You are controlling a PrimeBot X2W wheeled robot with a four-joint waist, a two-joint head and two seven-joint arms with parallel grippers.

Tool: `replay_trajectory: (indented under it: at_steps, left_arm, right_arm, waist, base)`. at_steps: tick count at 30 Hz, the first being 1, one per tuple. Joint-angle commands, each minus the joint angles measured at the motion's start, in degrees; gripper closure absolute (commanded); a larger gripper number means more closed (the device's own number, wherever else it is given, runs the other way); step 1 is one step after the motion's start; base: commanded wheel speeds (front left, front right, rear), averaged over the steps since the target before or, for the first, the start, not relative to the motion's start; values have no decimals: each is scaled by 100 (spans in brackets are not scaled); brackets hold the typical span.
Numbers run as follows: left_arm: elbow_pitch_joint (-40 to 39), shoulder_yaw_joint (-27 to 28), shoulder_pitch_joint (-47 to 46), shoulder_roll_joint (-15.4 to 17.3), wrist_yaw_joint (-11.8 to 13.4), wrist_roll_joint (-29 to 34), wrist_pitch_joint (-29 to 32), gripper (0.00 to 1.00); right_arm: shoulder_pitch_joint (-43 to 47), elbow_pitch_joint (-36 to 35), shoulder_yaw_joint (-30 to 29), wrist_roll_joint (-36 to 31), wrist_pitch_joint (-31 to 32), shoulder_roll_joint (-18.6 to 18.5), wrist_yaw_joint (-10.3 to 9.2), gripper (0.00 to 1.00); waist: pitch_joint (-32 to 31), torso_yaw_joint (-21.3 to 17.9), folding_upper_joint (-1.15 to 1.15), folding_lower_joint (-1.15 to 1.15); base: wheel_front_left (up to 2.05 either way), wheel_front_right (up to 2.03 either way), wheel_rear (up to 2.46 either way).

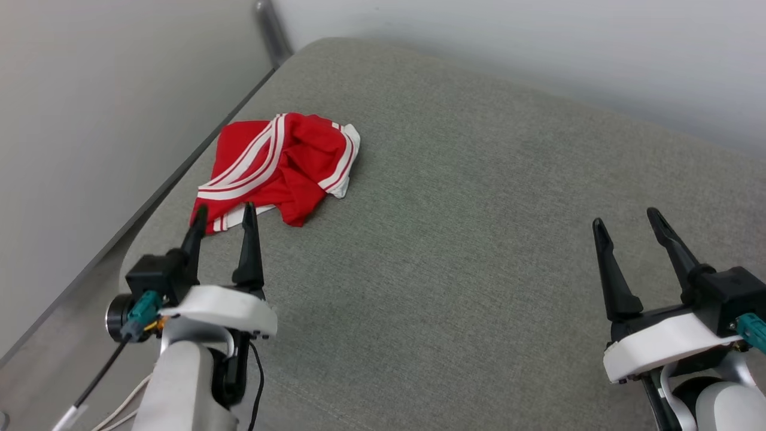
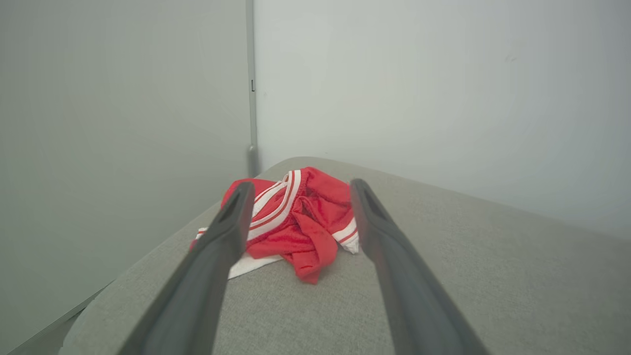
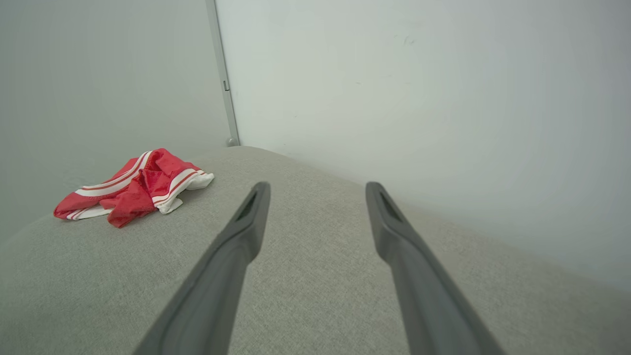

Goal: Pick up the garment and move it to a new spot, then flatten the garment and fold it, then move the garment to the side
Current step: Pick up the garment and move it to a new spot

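Observation:
The garment [image 1: 281, 167] is a crumpled red heap with white stripes, lying at the far left of a grey-green cushioned surface [image 1: 455, 239]. My left gripper [image 1: 224, 212] is open, its fingertips high above the surface and well short of the heap, nothing between them. In the left wrist view the garment [image 2: 300, 222] lies ahead between the two spread fingers [image 2: 222, 236], on the surface. My right gripper [image 1: 623, 218] stands open over bare cushion at the lower right, far from the cloth. The right wrist view shows the garment [image 3: 133, 187] off to the left.
The cushion's left edge [image 1: 179, 179] drops off beside a pale wall panel, close to the garment. White walls meet at a corner post [image 1: 272, 30] behind. A wide stretch of cushion lies between the two grippers.

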Motion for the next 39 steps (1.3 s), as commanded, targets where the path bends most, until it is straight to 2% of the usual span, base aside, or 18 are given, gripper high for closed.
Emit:
replay_trajectory:
  at_steps: [1, 6, 10, 14, 20, 23, 29, 34, 39]
  left_arm:
    - [71, 25, -239, -5, -17, -30, -15, 0]
    - [659, 161, -1231, 127, -96, -263, 11, 0]
    - [1074, 269, -2072, 434, -118, -397, 470, 0]
    - [1408, 360, -2752, 842, -92, -506, 1344, 0]
    - [1968, 499, -3413, 1485, 4, -649, 2973, 0]
    - [2247, 562, -3555, 1819, 95, -690, 3725, 0]
    - [2770, 750, -3515, 2234, 313, -879, 4932, 0]
    - [3268, 893, -3093, 2250, 448, -1074, 5555, 0]
    - [3324, 889, -2762, 2182, 385, -1180, 5786, 0]
  right_arm:
    - [-121, -61, 15, 8, 31, -63, -4, 0]
    - [-315, -199, 32, 28, 104, -157, -3, 0]
    - [-434, -292, 4, 74, 109, -210, -3, 0]
    - [-533, -380, 4, 106, 92, -205, -3, 0]
    - [-727, -400, 0, 150, -35, -134, -3, 0]
    - [-827, -343, 14, 180, -127, -97, -3, 0]
    - [-1014, -235, 35, 225, -274, -52, -4, 0]
    - [-1119, -163, 47, 242, -352, -43, -4, 0]
    - [-1142, -104, 30, 243, -385, -25, -3, 0]
  waist:
    - [150, -142, 0, 0]
    - [533, -544, 0, 0]
    - [888, -925, 0, 0]
    - [1261, -1295, 0, 0]
    - [1813, -1747, 0, 0]
    - [2026, -1917, 0, 0]
    - [2327, -2113, 0, 0]
    - [2425, -2178, 0, 0]
    - [2391, -2167, 0, 0]
  base:
    - [0, 0, 0]
    - [0, 0, 0]
    - [0, 0, 0]
    - [0, 0, 0]
    - [0, 0, 0]
    - [0, 0, 0]
    - [0, 0, 0]
    - [0, 0, 0]
    - [0, 0, 0]
